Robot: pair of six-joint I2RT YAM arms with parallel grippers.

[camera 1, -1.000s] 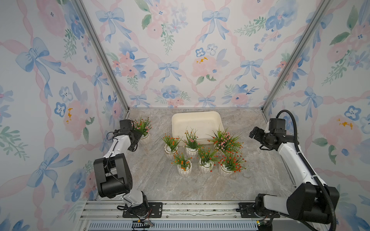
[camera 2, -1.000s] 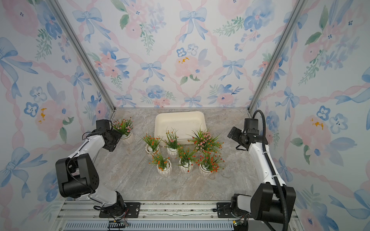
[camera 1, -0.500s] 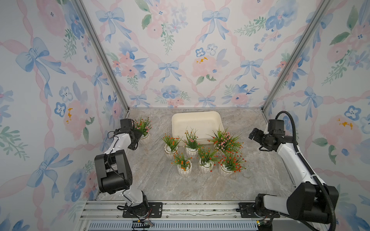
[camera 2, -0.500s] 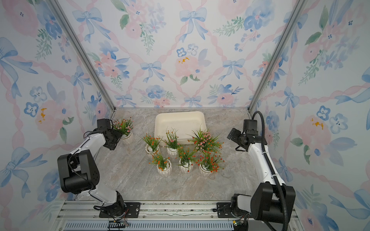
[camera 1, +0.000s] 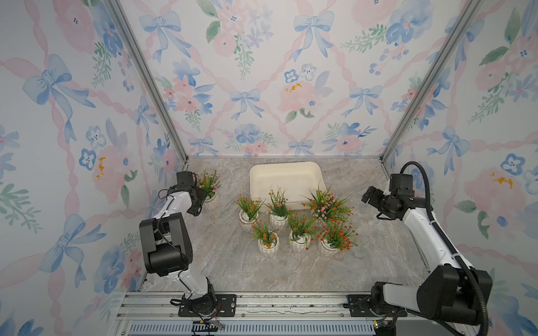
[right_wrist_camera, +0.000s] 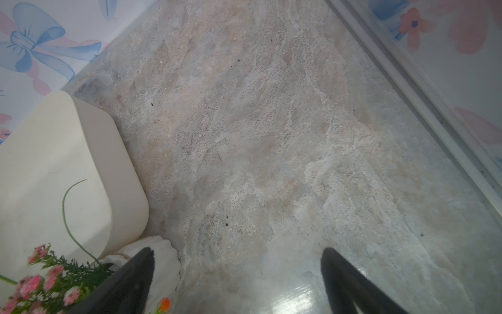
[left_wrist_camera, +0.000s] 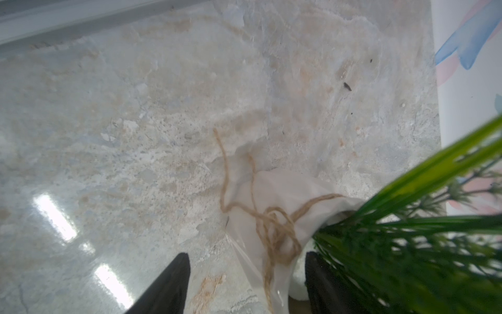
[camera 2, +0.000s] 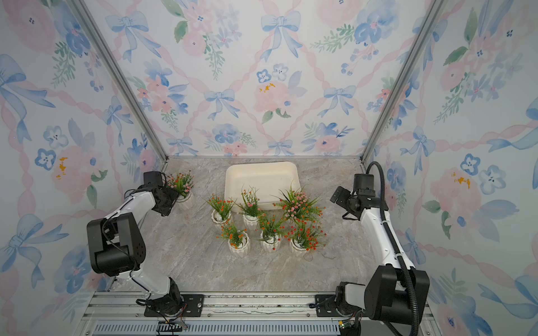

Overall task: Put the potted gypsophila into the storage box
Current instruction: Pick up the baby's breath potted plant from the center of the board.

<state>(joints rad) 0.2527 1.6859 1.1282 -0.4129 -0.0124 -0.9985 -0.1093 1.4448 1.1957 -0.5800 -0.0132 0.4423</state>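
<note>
The left gripper (left_wrist_camera: pixel 247 255) stood part-open, jaws straddling a lone pot (left_wrist_camera: pixel 274 190), one finger (left_wrist_camera: pixel 173 280) clear of it. The right gripper (right_wrist_camera: pixel 238 250) gaped wide above the table (right_wrist_camera: pixel 271 136). Six pots (camera 1: pixel 297 224) clustered before the box (camera 1: pixel 283 177).

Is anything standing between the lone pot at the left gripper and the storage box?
Nothing visible. Bare tabletop lies between the lone pot, inside the open left gripper, and the storage box. The nearest clustered pot stands off that line, by the box's near corner.
</note>
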